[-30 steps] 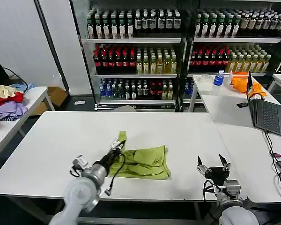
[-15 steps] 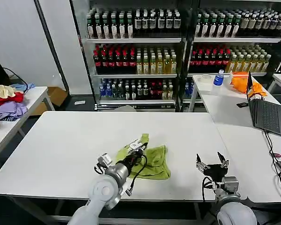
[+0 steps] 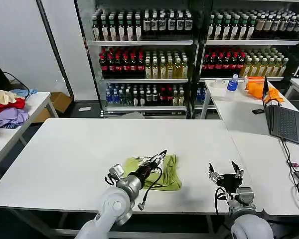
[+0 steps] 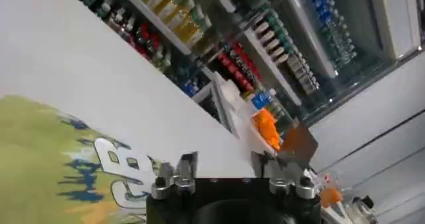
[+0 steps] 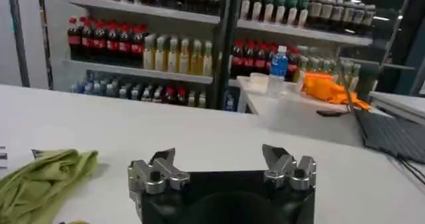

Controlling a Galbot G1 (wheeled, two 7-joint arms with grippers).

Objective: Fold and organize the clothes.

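Observation:
The lime-green T-shirt lies in a folded bundle on the white table, near its front edge. My left gripper hovers low over the shirt's top, open, with only bare table between its fingers. In the left wrist view the shirt shows its white-and-black print beside my gripper. My right gripper hovers open above the table to the right of the shirt, apart from it. The right wrist view has that gripper with nothing in it and the shirt off to one side.
A red, purple and cream garment pile lies on the left side table. On the right table stand a laptop, an orange cloth and a blue bottle. Bottle shelves line the back.
My left gripper swept rightward with the shirt's left edge raised, then opened. That edge now lies folded over and the shirt is narrower. The right gripper barely moved.

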